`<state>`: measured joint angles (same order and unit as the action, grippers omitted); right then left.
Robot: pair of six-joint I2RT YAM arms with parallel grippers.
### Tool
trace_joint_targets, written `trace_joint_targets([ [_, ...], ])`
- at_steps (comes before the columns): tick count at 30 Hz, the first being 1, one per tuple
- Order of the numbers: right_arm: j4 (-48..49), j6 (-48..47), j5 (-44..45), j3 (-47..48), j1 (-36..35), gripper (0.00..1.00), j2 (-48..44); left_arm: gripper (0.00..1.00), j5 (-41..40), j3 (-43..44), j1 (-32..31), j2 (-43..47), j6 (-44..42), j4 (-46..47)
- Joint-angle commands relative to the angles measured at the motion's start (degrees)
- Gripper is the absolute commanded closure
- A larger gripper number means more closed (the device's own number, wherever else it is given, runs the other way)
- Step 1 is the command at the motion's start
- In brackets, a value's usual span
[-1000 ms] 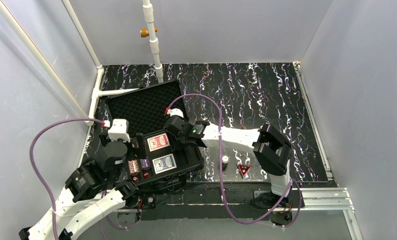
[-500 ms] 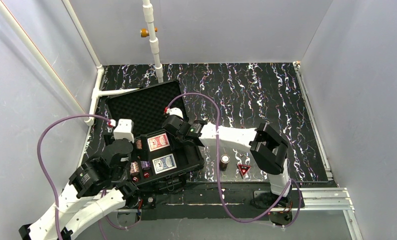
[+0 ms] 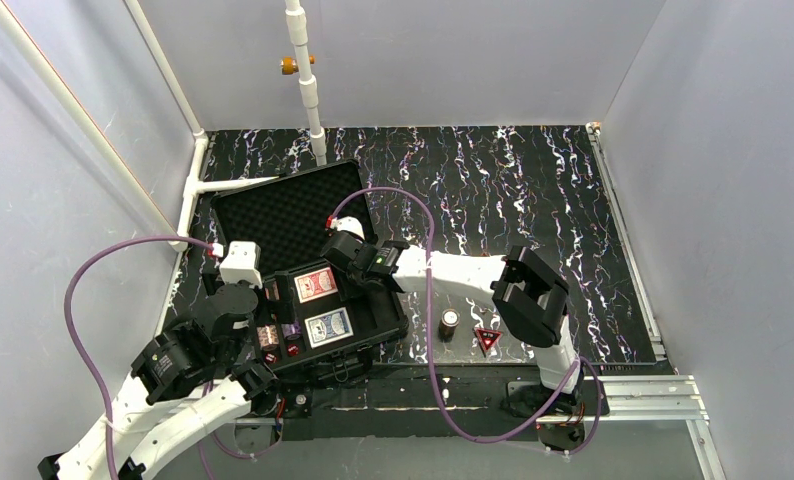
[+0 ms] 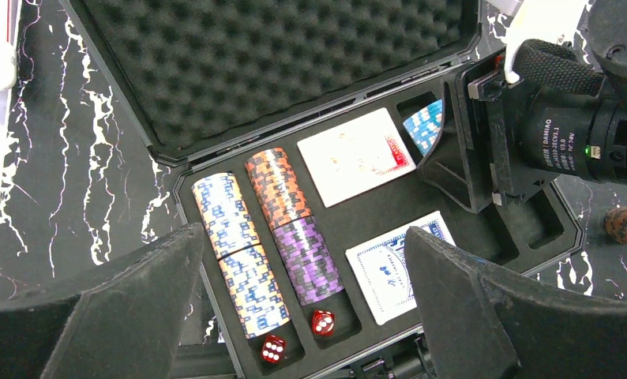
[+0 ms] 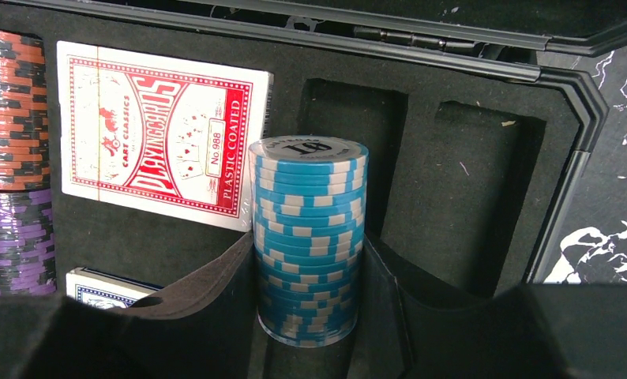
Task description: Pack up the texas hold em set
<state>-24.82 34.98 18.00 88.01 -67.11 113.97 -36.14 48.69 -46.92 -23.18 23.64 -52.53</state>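
The black hard plastic case (image 3: pixel 283 215) lies open on the marbled black surface (image 3: pixel 513 180) beneath both grippers, showing its egg-crate foam lid and slotted tray. Under the left gripper (image 4: pixel 302 231), whose jaws are spread wide and empty, ribbed chip rows (image 4: pixel 277 188) lie sideways. The right gripper (image 5: pixel 309 243) clamps a tilted cylindrical stack of light-blue-and-white chips (image 5: pixel 309 181). The glossy red card deck (image 5: pixel 156 134) lies flat to its left.

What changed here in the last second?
The right arm edged slightly left over the case, the right fingers still clamped on the light-blue chip stack. The left fingers stayed open; everything in the case stayed put.
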Motion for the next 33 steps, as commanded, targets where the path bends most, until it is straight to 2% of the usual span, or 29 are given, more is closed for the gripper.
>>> trace_joint_targets([
  [1, 2.16, 1.05, 2.04, 3.43, -0.03, 0.76, 0.78, 0.02, -0.60, -0.51, 0.29, -0.42, 0.44, -0.37],
  [11, 1.21, 1.85, 3.85, 4.10, -0.04, 0.36, 0.11, 0.02, -0.58, -0.52, 0.26, -0.53, 0.49, -0.25],
  [16, 0.51, 2.30, 4.91, 4.97, -0.04, 0.24, -0.77, 0.02, -0.84, -0.61, 0.26, -0.78, 0.44, -0.19],
  [22, 0.16, 1.05, 7.08, 4.63, -0.04, 0.23, -4.43, 0.02, -3.30, -0.47, 0.25, -2.88, -0.38, 1.07],
  [26, -0.07, 1.00, 7.99, 0.80, -0.04, 0.26, -8.85, 0.02, -4.26, -0.44, 0.27, -2.70, -0.33, 1.10],
  [27, 0.46, 1.05, 7.76, -1.34, -0.04, 0.28, -10.55, 0.02, -4.63, -0.48, 0.30, -2.05, -0.20, 1.14],
  [28, 1.16, 1.10, 6.94, -3.94, -0.04, 0.35, -12.94, 0.02, -5.11, -0.59, 0.25, -0.91, 0.11, 1.18],
  [29, 1.53, 1.17, 5.47, -6.67, -0.04, 0.43, -14.76, 0.02, -5.42, -0.82, 0.25, 0.06, 0.37, 1.13],
  [30, 2.39, 1.09, 2.27, -9.37, 0.01, 0.55, -15.85, 0.02, -5.43, -1.00, 0.31, 1.17, 0.44, 1.23],
  [31, 3.10, 1.07, 0.23, -10.58, -0.06, 0.60, -16.22, 0.02, -5.49, -1.05, 0.25, 1.56, 0.45, 1.36],
  [33, 5.01, 1.94, -2.51, -13.31, -0.29, 0.62, -15.11, 0.02, -5.28, -1.14, 0.29, 1.11, 0.36, 1.43],
])
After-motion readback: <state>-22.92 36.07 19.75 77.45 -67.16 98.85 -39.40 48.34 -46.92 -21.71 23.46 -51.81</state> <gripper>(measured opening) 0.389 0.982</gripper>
